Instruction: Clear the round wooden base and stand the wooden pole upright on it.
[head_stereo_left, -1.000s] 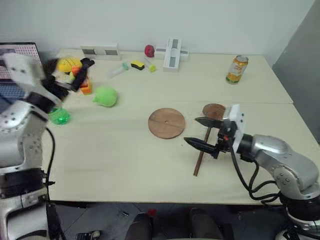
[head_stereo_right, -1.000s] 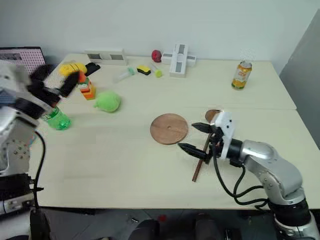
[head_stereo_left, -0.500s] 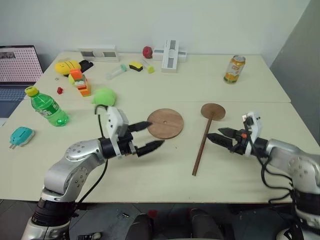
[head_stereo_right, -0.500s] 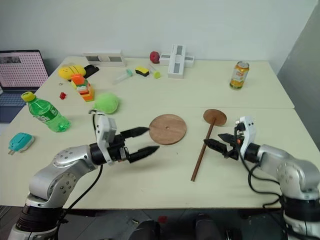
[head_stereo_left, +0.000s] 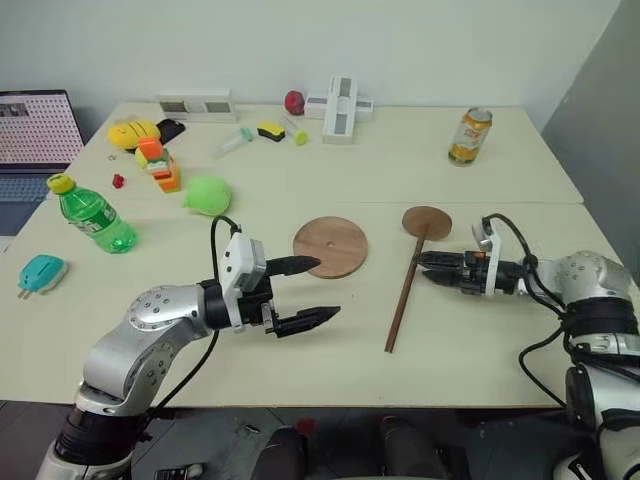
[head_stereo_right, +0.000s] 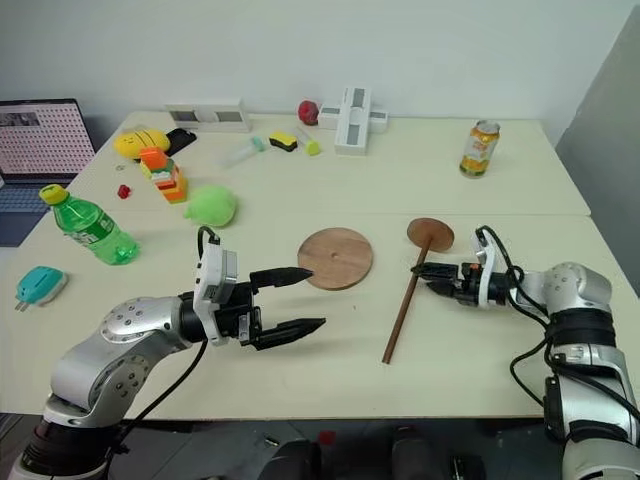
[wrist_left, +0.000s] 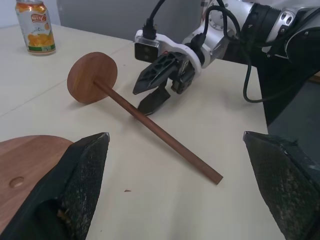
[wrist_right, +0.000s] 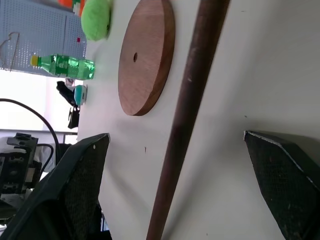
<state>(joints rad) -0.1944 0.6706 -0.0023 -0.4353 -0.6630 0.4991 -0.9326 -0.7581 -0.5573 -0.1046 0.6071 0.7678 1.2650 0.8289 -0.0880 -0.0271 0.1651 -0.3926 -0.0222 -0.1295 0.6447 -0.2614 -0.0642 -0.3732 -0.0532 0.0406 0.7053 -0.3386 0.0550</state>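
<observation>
Both pairs of jaws stand wide apart and hold nothing. The left gripper (head_stereo_left: 305, 293) reaches level across the table (head_stereo_left: 240, 360) from the robot's left, one finger tip at the near-left edge of the round wooden base (head_stereo_left: 330, 246), the other out over bare tabletop. The forearm behind it is bent low over the near side of the table. The right gripper (head_stereo_left: 428, 268) comes in from the robot's right, also low and near level, its tips just beside the wooden pole (head_stereo_left: 404, 300) at about the upper third of the shaft — the right wrist view shows the shaft lying between the two spread fingers.

The pole lies flat, its small disc end toward the far side, near the base but apart from it. Nothing lies on the base; its centre hole shows.

Well off to the left sit a green bottle (head_stereo_left: 92, 213), a teal object (head_stereo_left: 43, 271), a green plush lump (head_stereo_left: 208, 194) and orange blocks (head_stereo_left: 160, 166). A drinks can (head_stereo_left: 470, 137) stands at far right — none of these is near the pole.
</observation>
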